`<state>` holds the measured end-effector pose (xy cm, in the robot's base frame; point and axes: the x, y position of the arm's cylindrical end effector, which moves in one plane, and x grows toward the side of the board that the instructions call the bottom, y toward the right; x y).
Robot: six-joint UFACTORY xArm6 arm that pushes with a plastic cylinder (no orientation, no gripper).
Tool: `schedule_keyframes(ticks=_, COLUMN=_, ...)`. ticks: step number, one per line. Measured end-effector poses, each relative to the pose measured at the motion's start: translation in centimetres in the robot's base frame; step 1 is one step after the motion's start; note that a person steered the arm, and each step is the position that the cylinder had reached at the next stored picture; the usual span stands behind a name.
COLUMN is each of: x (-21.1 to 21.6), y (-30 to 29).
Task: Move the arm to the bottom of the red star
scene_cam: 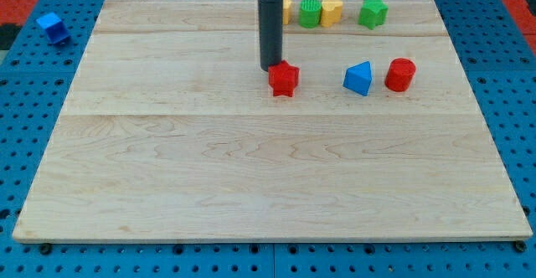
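Observation:
The red star [285, 79] lies on the wooden board [251, 161] a little above its middle. My dark rod comes down from the view's top, and my tip [270, 67] touches the board at the star's upper left edge, right against it or nearly so. The star's lower side, toward the view's bottom, faces bare wood.
A blue triangular block [358, 79] and a red cylinder [400, 74] lie to the star's right. Along the board's top edge sit a yellow block [286, 10] partly behind the rod, a green block [311, 13], a yellow block [332, 12] and a green block [373, 12]. A blue block [53, 27] lies off the board at top left.

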<state>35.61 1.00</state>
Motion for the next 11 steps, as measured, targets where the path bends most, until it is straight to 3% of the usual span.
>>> schedule_keyframes(ticks=1, x=0.3, y=1.9)
schedule_keyframes(ticks=3, x=0.7, y=-1.6)
schedule_keyframes(ticks=6, x=7.3, y=-7.5)
schedule_keyframes(ticks=7, x=8.9, y=-4.7)
schedule_keyframes(ticks=10, x=8.0, y=3.8)
schedule_keyframes(ticks=11, x=7.2, y=2.9)
